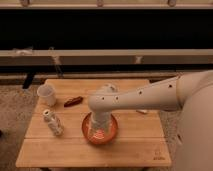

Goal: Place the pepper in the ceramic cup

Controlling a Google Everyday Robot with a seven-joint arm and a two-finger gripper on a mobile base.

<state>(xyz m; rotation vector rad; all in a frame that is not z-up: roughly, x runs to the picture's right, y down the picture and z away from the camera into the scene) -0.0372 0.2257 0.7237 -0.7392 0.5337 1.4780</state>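
Note:
The small dark red pepper lies on the wooden table, to the right of the plain white ceramic cup at the table's back left. My gripper points down into the wide orange bowl at the table's middle, well to the right of and nearer than the pepper. My white arm reaches in from the right and hides much of the bowl.
A white patterned bottle stands upright at the left of the table, in front of the cup. A small pale object lies under my arm at the right. A dark shelf and rail run behind the table.

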